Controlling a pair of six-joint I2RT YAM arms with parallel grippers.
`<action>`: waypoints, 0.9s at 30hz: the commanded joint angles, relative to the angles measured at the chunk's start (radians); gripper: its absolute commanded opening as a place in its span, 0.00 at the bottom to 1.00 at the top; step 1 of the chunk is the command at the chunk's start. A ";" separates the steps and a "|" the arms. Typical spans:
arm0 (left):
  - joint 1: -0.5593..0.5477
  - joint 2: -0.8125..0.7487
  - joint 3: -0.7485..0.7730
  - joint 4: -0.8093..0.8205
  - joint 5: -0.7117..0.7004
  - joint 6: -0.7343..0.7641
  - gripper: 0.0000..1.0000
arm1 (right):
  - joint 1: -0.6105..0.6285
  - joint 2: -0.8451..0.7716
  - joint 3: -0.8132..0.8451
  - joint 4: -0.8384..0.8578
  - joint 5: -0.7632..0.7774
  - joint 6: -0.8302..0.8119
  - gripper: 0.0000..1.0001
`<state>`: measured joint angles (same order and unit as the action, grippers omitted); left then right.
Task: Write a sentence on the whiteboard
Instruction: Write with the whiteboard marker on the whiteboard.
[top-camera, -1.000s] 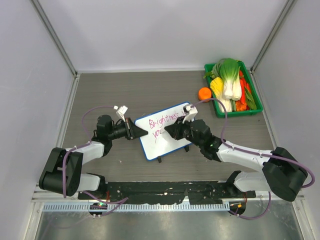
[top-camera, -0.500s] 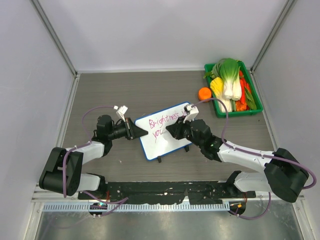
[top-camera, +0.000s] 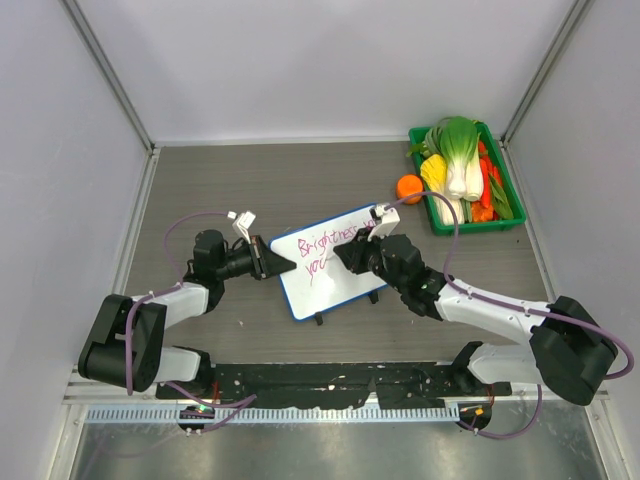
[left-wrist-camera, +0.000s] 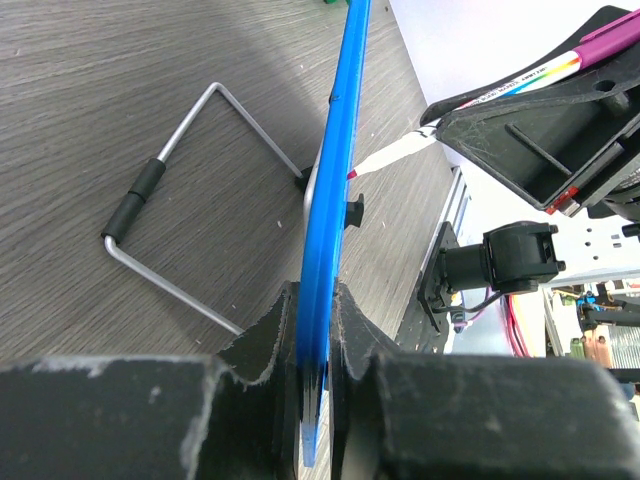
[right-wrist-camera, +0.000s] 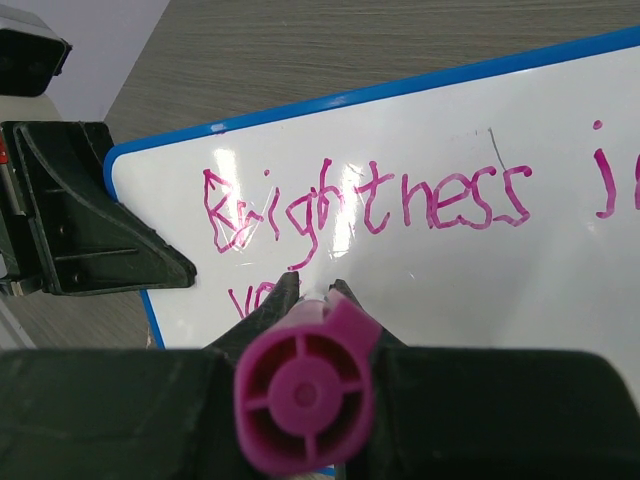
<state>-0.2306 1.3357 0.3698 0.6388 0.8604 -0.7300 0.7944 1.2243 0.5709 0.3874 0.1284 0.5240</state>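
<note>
currently the right gripper (top-camera: 346, 258) clamps the marker (right-wrist-camera: 305, 392) at the sentence's (right-wrist-camera: 372, 206) lower line; bare whiteboard (top-camera: 338, 286) runs lengthwise away from the edge the left gripper (top-camera: 270, 258) pinches.

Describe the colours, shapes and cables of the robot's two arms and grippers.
The left arm and right arm have white shells with bulky black joints. A thin purple cable loops along each. The left gripper and right gripper are black, with wedge-shaped fingers.

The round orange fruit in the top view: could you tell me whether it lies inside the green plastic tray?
No, the round orange fruit sits on the grey table outside the green plastic tray.
</note>
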 joint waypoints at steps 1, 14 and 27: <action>-0.001 0.019 -0.011 -0.057 -0.061 0.087 0.00 | -0.012 0.015 0.012 -0.010 0.033 -0.016 0.01; 0.000 0.017 -0.012 -0.057 -0.063 0.087 0.00 | -0.012 -0.011 -0.071 -0.015 -0.006 -0.002 0.01; 0.001 0.022 -0.011 -0.057 -0.064 0.087 0.00 | -0.011 -0.037 -0.026 -0.056 -0.026 -0.025 0.01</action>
<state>-0.2306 1.3380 0.3698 0.6384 0.8608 -0.7300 0.7887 1.2037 0.5217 0.4164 0.0956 0.5320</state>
